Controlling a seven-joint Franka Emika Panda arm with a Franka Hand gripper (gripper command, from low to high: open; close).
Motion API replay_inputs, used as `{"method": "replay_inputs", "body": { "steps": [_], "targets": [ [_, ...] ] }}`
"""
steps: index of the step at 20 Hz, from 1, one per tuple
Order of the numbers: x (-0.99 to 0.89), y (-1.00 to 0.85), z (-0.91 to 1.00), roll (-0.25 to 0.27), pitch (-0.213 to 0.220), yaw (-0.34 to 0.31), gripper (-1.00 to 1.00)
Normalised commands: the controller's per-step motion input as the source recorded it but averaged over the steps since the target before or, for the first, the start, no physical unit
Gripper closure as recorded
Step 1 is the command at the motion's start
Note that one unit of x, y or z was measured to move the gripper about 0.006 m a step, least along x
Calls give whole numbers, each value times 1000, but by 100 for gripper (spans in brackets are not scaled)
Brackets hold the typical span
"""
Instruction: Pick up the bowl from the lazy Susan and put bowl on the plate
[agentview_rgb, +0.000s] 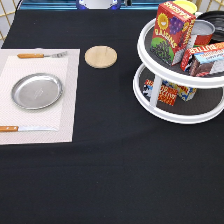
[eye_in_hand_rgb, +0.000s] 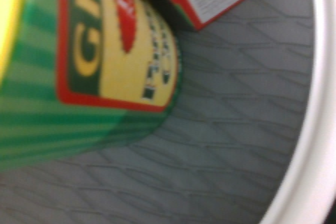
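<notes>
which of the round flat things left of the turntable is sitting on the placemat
The silver plate, lying on the pale placemat between fork and knife. The wooden disc rests on the bare black tablecloth instead.

The gripper is outside the exterior view, so its pose and fingers cannot be read.
</notes>
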Motion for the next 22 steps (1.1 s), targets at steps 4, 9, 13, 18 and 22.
{"method": "replay_inputs", "body": {
  "steps": [4, 9, 13, 18, 22],
  "targets": [
    [239, 0, -81, 211, 0, -64, -100],
    [213, -17, -179, 170, -27, -41, -100],
    [64, -188, -331, 195, -69, -27, -100],
    [6, -283, -269, 224, -102, -8, -100],
    [236, -125, -169, 160, -35, -22, -100]
  ]
}}
